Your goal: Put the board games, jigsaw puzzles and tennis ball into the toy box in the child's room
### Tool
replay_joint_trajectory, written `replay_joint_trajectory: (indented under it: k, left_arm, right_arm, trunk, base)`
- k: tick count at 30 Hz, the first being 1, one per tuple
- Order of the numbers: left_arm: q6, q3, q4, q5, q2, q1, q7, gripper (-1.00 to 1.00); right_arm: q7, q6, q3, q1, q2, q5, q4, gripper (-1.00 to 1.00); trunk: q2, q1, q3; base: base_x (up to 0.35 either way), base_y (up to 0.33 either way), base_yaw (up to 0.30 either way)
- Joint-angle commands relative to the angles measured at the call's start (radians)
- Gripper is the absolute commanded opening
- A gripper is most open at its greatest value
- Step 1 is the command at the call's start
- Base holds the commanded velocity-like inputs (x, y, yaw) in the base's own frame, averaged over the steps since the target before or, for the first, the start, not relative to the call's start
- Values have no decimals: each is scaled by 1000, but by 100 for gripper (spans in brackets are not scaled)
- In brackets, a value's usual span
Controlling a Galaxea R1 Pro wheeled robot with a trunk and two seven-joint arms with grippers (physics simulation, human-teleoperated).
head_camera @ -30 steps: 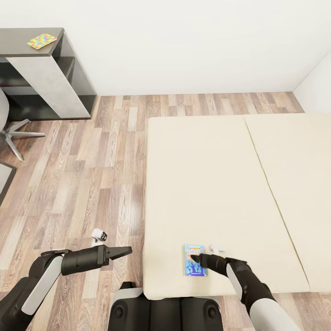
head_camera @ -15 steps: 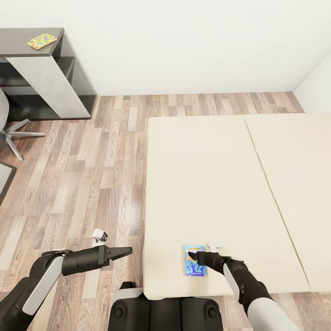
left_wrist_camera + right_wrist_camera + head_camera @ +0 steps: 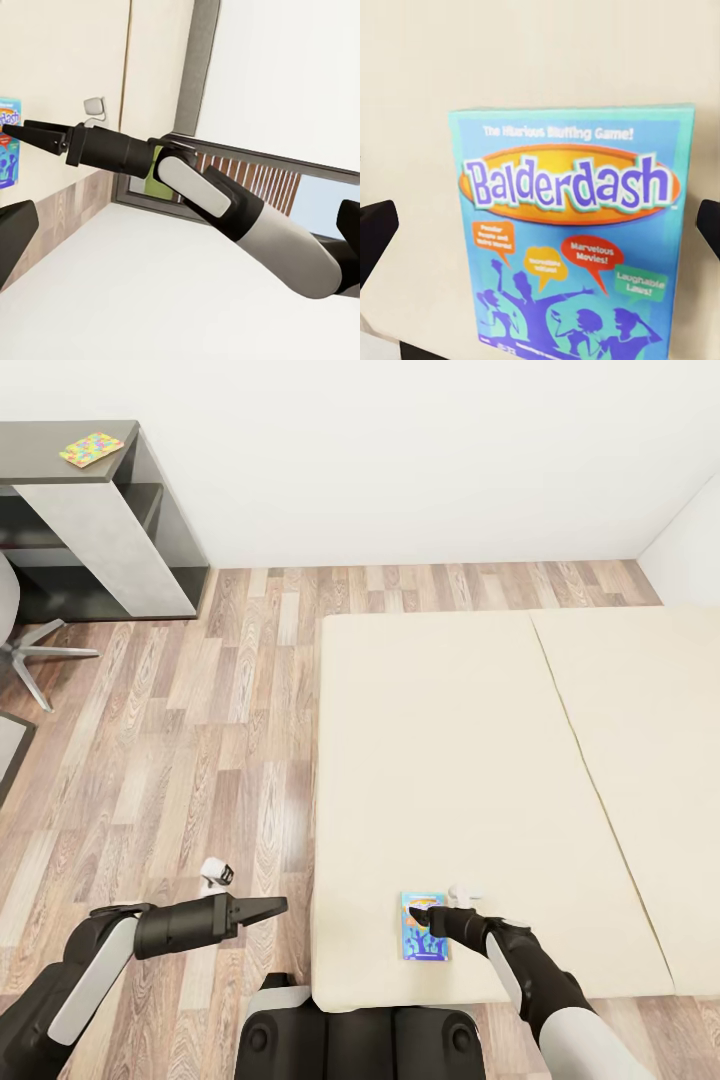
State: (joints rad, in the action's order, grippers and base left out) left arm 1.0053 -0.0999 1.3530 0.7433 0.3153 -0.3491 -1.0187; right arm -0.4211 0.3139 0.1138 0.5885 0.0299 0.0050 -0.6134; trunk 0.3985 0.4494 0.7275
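Right gripper [image 3: 418, 913] hangs just over the blue board game [image 3: 423, 940], which lies flat near the front edge of the bed [image 3: 480, 760]. From the head I cannot tell if its fingers are open or shut. The right wrist view helps: a dark fingertip [image 3: 376, 234] sits at each side of the picture, well apart, with the box [image 3: 574, 232] between them. So this hand is open and holds nothing. It looks set up to come down and grab the box by its two long sides. That could be hard, because the box is flat on the soft bed.

Left gripper [image 3: 270, 906] sticks out over the wood floor [image 3: 200, 760], beside the bed, out of the way. Its fingers are wide apart and it carries nothing.

The right wrist view lets you read the word Balderdash on the lid. From the head the lid is too small to read. The left wrist view shows the right arm [image 3: 187, 184] from the side, reaching toward the box [image 3: 9, 142]. The head view shows far more of the room: a jigsaw puzzle [image 3: 91, 448] lies on the table [image 3: 60, 460], well apart from the bed.
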Motion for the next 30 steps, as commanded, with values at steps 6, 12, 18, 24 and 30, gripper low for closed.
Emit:
replay_joint_trajectory:
  k: [6,12,18,24,30]
  left_arm:
    - [4,0,0,2,2,-1,-1,100]
    - [0,0,-2,-1,1,-1,-1,100]
    - [-3,-1,-4,-6,0,-1,-1,100]
    - [-4,-1,-5,-7,0,-1,-1,100]
    - [-4,-1,-5,-7,0,-1,-1,100]
  right_arm:
    - [-7,8,9,0,-2,0,1,100]
    - [-7,9,13,-1,-7,-4,5,100]
    - [-9,9,17,-1,-15,-11,8,100]
    - [-10,10,18,-2,-19,-7,9,100]
    - [-11,10,14,-2,-18,-4,9,100]
  trunk:
    - [2,1,1]
    - [2,1,1]
    - [2,1,1]
    - [2,1,4]
    - [2,1,11]
  base:
    - [0,0,0]
    - [0,0,0]
    - [0,0,0]
    - [0,0,0]
    - [0,0,0]
